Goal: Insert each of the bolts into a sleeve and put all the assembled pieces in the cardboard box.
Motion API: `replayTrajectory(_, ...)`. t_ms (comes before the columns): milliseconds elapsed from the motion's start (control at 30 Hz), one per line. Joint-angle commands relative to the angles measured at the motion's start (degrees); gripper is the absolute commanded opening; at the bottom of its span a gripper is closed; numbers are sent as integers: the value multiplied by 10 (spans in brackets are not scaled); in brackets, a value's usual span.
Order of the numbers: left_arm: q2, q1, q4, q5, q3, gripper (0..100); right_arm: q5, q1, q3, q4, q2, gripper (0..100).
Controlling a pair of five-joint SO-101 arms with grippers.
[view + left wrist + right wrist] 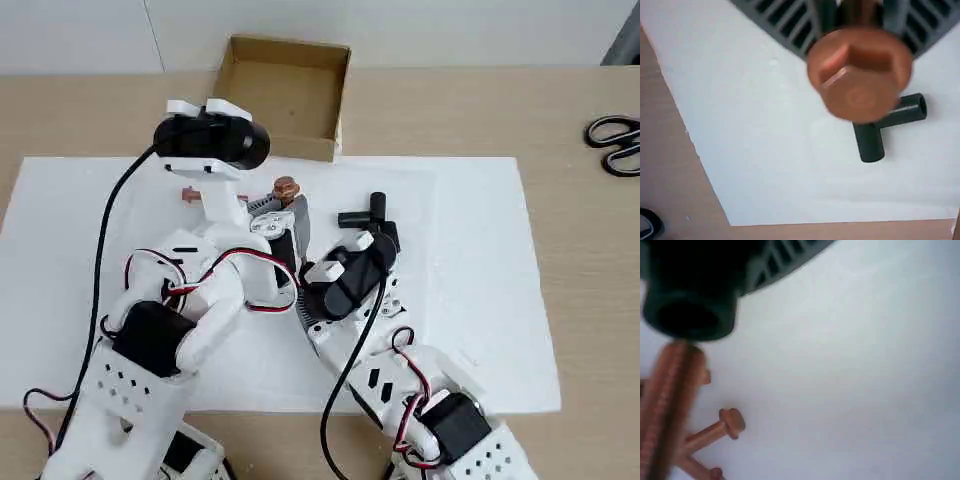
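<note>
- Step in hand, as I read it: mating one bolt with one sleeve in the air above the white sheet (480, 300).
- Left jaws: closed on the held bolt (860, 75), gripping the shank right behind the hex head. The head faces that arm's wrist camera.
- Right jaws: closed round the held sleeve (690, 307), with the open bore toward its own camera.
- A copper thread runs up to the sleeve's rim, touching or just beside it. I can't tell whether the tip is in the bore.
- To do it well: line up the axes first, then push. The thread looks angled to the bore, so I'd square one wrist before feeding. Otherwise the tip will likely ride on the rim and cock the sleeve in its grip.
- Feed slowly along the bolt's own axis. It's gripped at the head end, so side load at the tip would probably pivot it.
- Once the shank is seated, release one side only — my pick is to let go of the bolt and keep the sleeve.
- Stock: spare sleeves (867, 142) lie touching in a T on the sheet, and loose bolts (722, 426) lie on the sheet beyond the held sleeve.
- Cardboard box (285, 95) sits on the bench (580, 250) at the sheet's far edge, near the arms — a short carry after assembly.
- Scissors (615, 142) are well apart, so no clash.
</note>
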Motion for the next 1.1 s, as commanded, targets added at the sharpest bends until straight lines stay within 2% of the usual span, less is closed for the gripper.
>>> replayTrajectory(0, -19, 2, -2, 1, -1, 6, -5, -1, -4, -13, -11, 4)
replayTrajectory(400, -21, 3, -37, 28, 51, 6, -5, -1, -4, -13, -11, 4)
replayTrajectory(1067, -22, 4, -25, 30, 35, 6, -5, -1, -4, -13, -11, 4)
